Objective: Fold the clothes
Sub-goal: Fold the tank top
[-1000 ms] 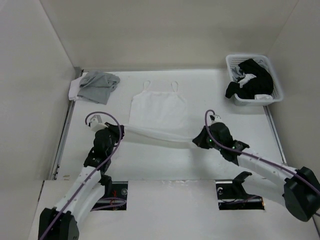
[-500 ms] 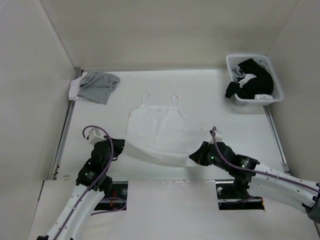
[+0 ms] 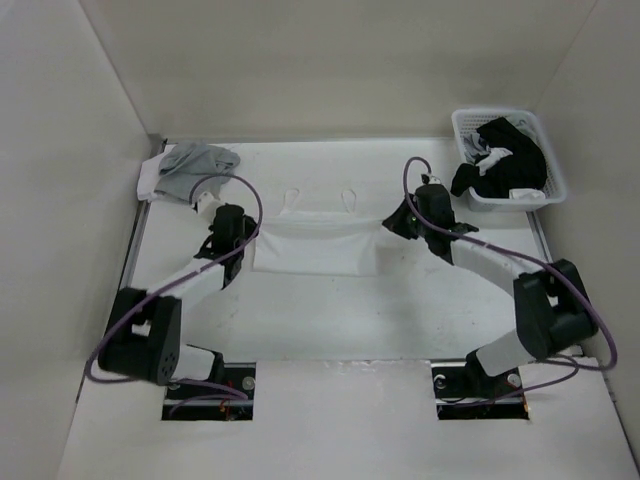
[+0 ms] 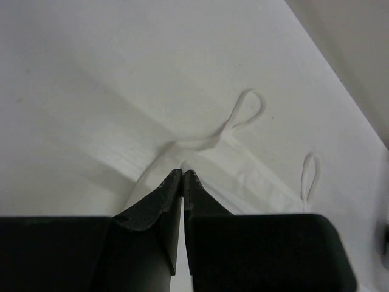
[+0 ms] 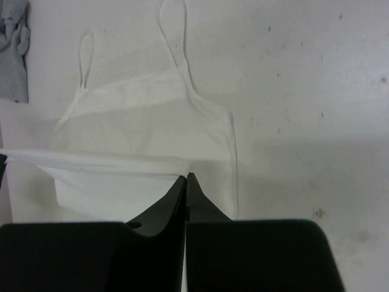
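The clothes [image 3: 315,245], a white strappy garment, lie mid-table doubled over, with the lower edge brought up toward the straps [image 3: 292,198]. My left gripper [image 3: 248,236] is at the fold's left corner, shut on the white fabric [image 4: 200,159]; the left wrist view shows the cloth pinched at the tips [image 4: 183,171]. At the right corner, my right gripper [image 3: 392,221] is likewise shut on the fabric edge [image 5: 186,176]. In the right wrist view the clothes [image 5: 140,121] spread ahead, with both strap loops lying flat beyond.
A grey garment [image 3: 195,170] lies bunched at the back left corner, also seen in the right wrist view as a grey garment [image 5: 12,36]. A white basket [image 3: 512,201] holding black clothes stands at the back right. Walls enclose the table on three sides.
Both grippers pulled the lower edge toward the near side, then carried it away from me over the garment, which now lies doubled. Both stayed shut on the fabric.
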You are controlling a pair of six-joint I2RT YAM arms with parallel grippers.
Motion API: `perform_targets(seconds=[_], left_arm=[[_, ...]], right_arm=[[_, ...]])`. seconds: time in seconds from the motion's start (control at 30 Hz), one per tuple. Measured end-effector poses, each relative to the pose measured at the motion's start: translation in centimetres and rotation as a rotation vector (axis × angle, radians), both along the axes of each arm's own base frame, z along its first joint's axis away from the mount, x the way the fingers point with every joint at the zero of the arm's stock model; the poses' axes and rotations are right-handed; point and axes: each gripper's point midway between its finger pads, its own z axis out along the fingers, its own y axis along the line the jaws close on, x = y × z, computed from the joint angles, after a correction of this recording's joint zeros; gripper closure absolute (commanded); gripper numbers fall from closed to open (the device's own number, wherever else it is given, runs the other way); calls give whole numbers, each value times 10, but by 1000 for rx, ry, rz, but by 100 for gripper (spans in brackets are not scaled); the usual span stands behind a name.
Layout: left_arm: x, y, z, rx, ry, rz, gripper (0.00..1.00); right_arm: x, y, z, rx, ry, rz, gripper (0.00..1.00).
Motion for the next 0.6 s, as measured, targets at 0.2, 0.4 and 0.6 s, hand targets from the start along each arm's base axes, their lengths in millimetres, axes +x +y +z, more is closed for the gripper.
perform_targets(seconds=[0.2, 0.4, 0.6], left_arm=[[80, -5, -3, 4, -44, 28, 94], [135, 0, -31, -6, -18, 38, 79], [132, 0, -22, -4, -34, 13, 62]], right_arm=[[73, 6, -9, 15, -1, -6, 99], [126, 15, -38, 29, 32, -31, 78], [135, 9, -36, 20, 22, -77, 47]])
